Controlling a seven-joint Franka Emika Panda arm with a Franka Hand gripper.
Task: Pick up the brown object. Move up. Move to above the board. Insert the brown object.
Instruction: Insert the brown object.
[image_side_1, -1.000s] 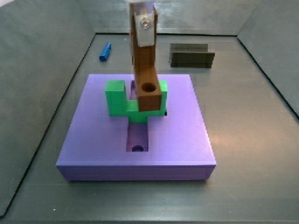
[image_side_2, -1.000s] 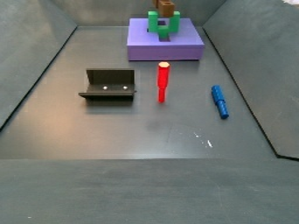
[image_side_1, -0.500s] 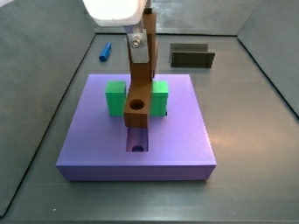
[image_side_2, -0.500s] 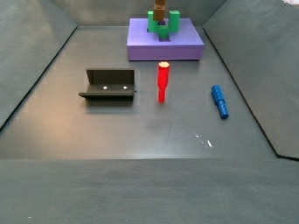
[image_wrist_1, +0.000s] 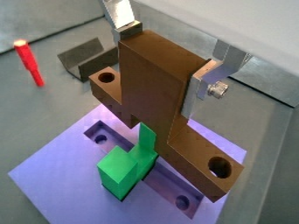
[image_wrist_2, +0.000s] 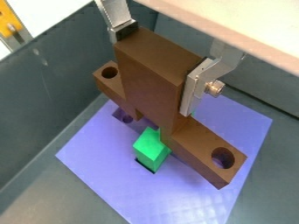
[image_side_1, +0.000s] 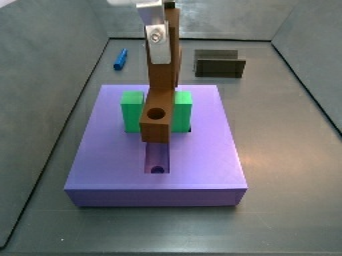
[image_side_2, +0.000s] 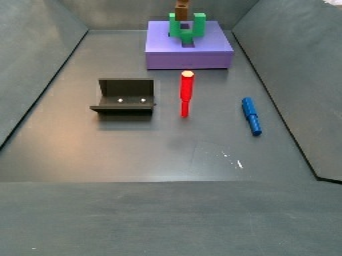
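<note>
My gripper (image_side_1: 158, 38) is shut on the upper part of the brown object (image_side_1: 159, 95), a wide upright block with a holed foot at each end. It hangs above the green U-shaped block (image_side_1: 132, 112) on the purple board (image_side_1: 201, 160), over the central groove (image_side_1: 158, 158). In both wrist views the silver fingers (image_wrist_1: 222, 66) (image_wrist_2: 207, 77) clamp the brown object (image_wrist_1: 158, 87) (image_wrist_2: 149, 87), with the green block (image_wrist_1: 126, 166) (image_wrist_2: 152, 149) and board (image_wrist_1: 52, 179) (image_wrist_2: 100, 166) below. In a side view the board (image_side_2: 214, 55) lies far back. The brown object does not touch the board.
A red post (image_side_2: 187, 93) stands mid-floor, with the dark fixture (image_side_2: 123, 97) beside it and a blue piece (image_side_2: 250, 115) on its other side. The fixture (image_side_1: 219, 65) and blue piece (image_side_1: 118, 58) lie behind the board. Grey walls enclose the floor.
The gripper has carried the brown object slightly sideways, so it hangs above the gap between the green arms. In the last half second it rose a little.
</note>
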